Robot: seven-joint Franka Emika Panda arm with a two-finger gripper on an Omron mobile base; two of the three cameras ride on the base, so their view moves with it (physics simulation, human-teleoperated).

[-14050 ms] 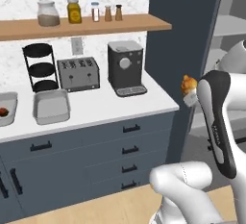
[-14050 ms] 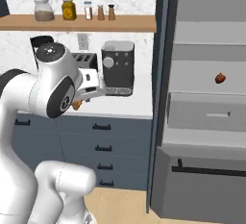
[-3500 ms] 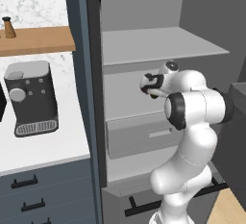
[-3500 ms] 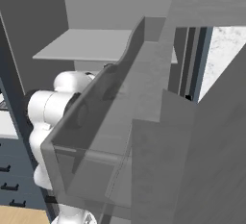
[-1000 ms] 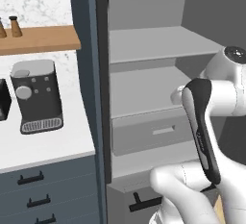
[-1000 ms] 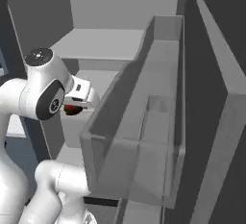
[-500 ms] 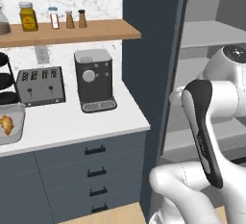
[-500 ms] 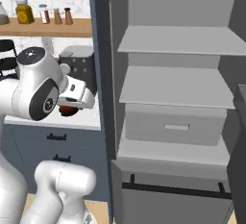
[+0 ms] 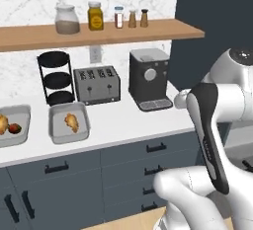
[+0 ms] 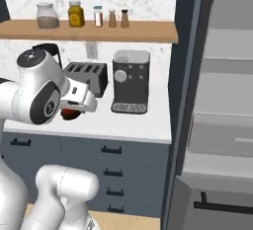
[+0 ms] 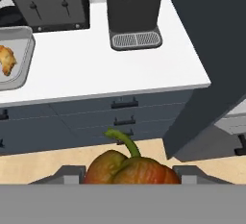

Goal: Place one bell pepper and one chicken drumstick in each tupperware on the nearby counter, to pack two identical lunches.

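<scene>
My gripper (image 11: 129,174) is shut on a dark-red bell pepper (image 11: 137,166) with a green stem, held in front of the counter (image 11: 105,69). From the right base view the pepper (image 10: 70,114) hangs under the hand at the white counter's edge (image 10: 123,125). Two grey tupperware trays sit on the counter. The nearer tupperware (image 9: 55,131) holds one chicken drumstick (image 9: 72,122); the same tray (image 11: 21,69) and its drumstick (image 11: 6,59) appear at the left of the hand view. The far-left tupperware (image 9: 22,136) holds a drumstick (image 9: 2,123) and a red pepper (image 9: 14,128).
A slotted toaster (image 9: 97,83), a black coffee machine (image 9: 148,78) and a black tiered rack (image 9: 57,78) stand along the wall behind the trays. A wooden shelf (image 9: 99,32) with jars hangs above. The open fridge (image 10: 222,105) and its dark door edge (image 10: 183,76) stand to the right.
The whole picture has swung from the open fridge to the counter, so the base has moved. The pepper stays held in my gripper.
</scene>
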